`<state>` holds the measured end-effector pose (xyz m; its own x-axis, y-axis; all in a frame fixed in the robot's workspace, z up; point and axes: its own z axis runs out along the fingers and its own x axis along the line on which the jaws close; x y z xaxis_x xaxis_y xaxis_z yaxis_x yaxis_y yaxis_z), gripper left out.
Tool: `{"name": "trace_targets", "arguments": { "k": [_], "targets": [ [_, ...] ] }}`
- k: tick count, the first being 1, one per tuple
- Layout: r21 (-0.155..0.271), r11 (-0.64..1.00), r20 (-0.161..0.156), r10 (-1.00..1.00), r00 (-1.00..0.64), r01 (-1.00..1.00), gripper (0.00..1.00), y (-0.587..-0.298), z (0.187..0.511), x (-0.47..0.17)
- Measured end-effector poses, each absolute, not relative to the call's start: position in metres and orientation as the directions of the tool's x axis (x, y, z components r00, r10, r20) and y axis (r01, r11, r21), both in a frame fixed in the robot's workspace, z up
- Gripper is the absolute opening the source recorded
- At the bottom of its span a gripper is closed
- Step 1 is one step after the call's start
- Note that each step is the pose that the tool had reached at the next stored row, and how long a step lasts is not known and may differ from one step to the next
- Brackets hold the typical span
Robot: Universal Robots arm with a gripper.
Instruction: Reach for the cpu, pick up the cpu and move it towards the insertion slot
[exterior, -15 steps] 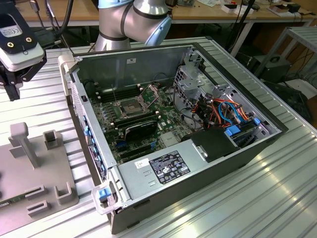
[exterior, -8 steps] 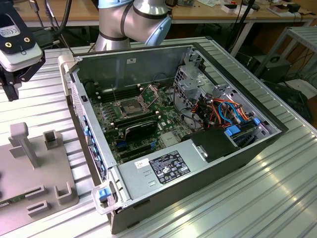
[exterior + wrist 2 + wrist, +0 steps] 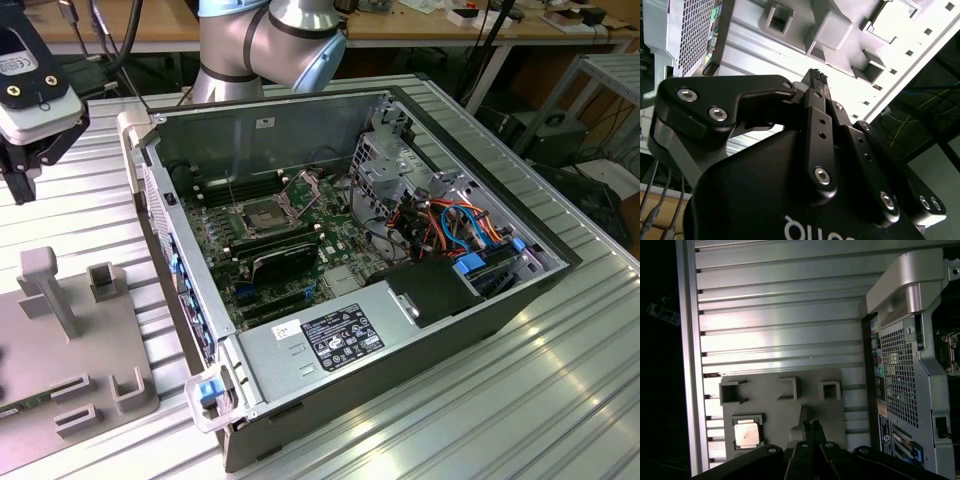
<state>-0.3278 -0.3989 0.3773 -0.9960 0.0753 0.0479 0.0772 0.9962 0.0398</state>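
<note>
1. The gripper (image 3: 812, 426) hangs above the grey fixture plate (image 3: 775, 415), its fingers together and holding nothing.
2. The cpu (image 3: 746, 434) lies nearby in its holder, untouched, so this looks like the reaching step.
3. A grasp calls for parted fingers straddling the chip; the insertion slot (image 3: 262, 215) lies well apart.

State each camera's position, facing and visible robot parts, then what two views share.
Exterior view: a separate camera looking down into the open computer case; the arm stands behind it.
First wrist view: on the wrist, looking down past the gripper at the cpu.
Second wrist view: behind the gripper, facing the fixture plate.
Shared: both wrist views show the gripper and fixture plate.
</note>
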Motion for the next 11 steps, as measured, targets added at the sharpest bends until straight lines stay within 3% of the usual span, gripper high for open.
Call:
{"name": "trace_targets", "arguments": {
  "k": [11],
  "targets": [
    [0.040, 0.996, 0.048, 0.075, -0.996, 0.077, 0.11, -0.3989, 0.3773, -0.3334]
  ]
}}
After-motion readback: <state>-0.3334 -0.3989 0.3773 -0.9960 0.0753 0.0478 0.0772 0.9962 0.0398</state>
